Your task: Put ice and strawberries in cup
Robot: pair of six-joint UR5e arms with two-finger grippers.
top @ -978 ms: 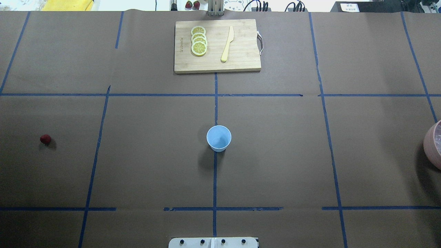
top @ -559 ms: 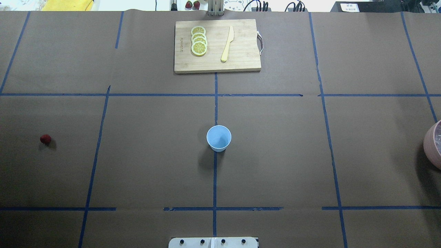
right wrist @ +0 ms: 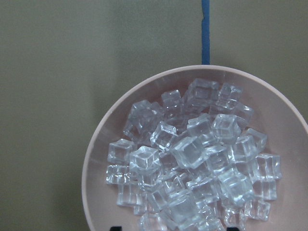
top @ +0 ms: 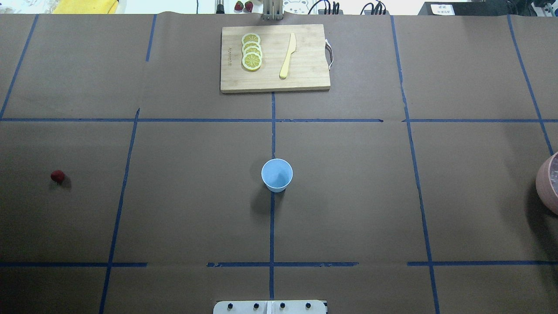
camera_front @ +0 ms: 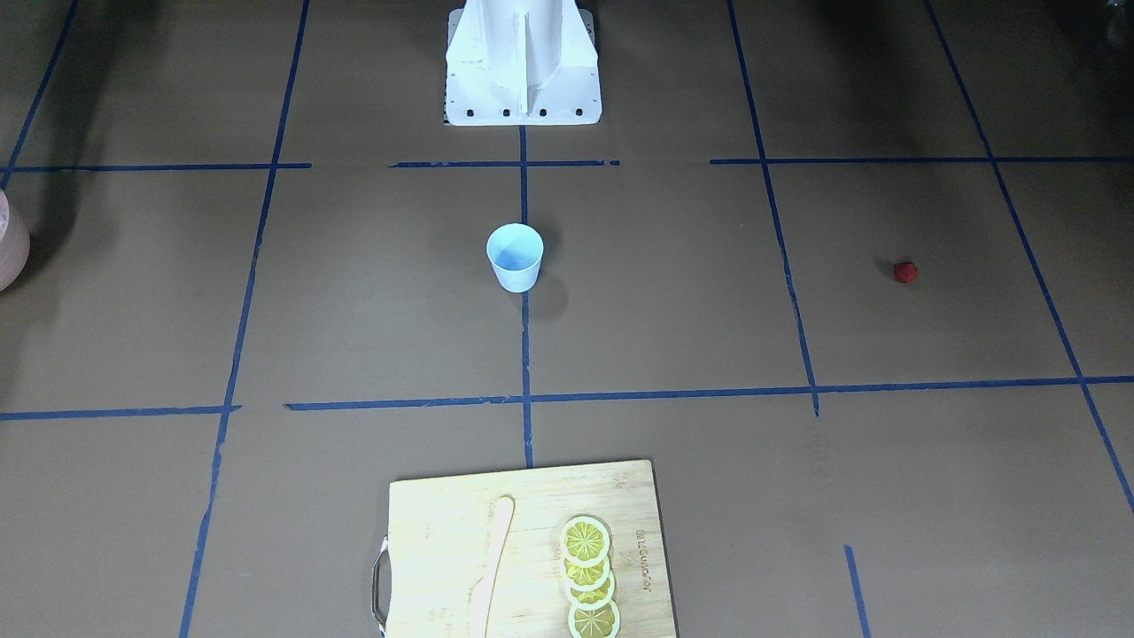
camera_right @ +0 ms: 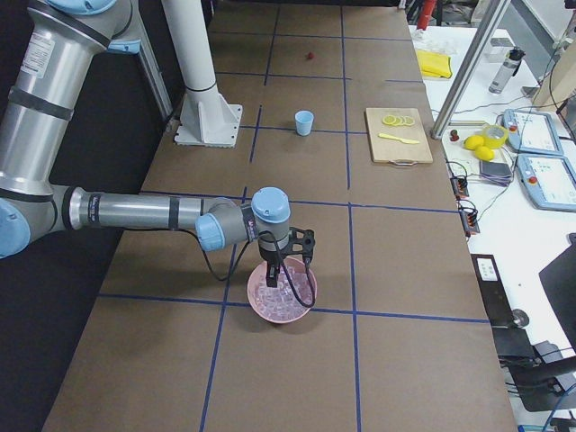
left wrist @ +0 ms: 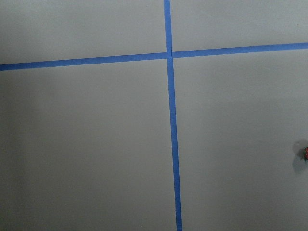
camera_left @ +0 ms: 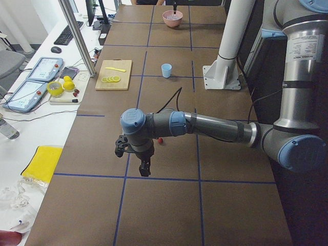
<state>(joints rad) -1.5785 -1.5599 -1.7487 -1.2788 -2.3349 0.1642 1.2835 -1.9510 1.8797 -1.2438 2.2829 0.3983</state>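
Observation:
The light blue cup [top: 277, 175] stands upright and empty at the table's middle; it also shows in the front view [camera_front: 515, 257]. The dark red strawberry [top: 57, 176] lies far to the left on the paper, also in the front view [camera_front: 904, 271]. Ice cubes [right wrist: 192, 159] fill a pink bowl [right wrist: 96, 159] at the table's right edge [top: 547, 183]. My right gripper [camera_right: 270, 277] hangs just above the ice; its fingertips [right wrist: 114, 227] peek in wide apart, open and empty. My left gripper [camera_left: 145, 168] hovers high beside the strawberry [camera_left: 160, 140]; I cannot tell whether it is open.
A wooden cutting board [top: 305, 74] at the far middle carries several lemon slices [top: 252, 52] and a pale knife [top: 287, 56]. The robot's white base [camera_front: 523, 62] stands at the near edge. Blue tape lines cross the brown paper.

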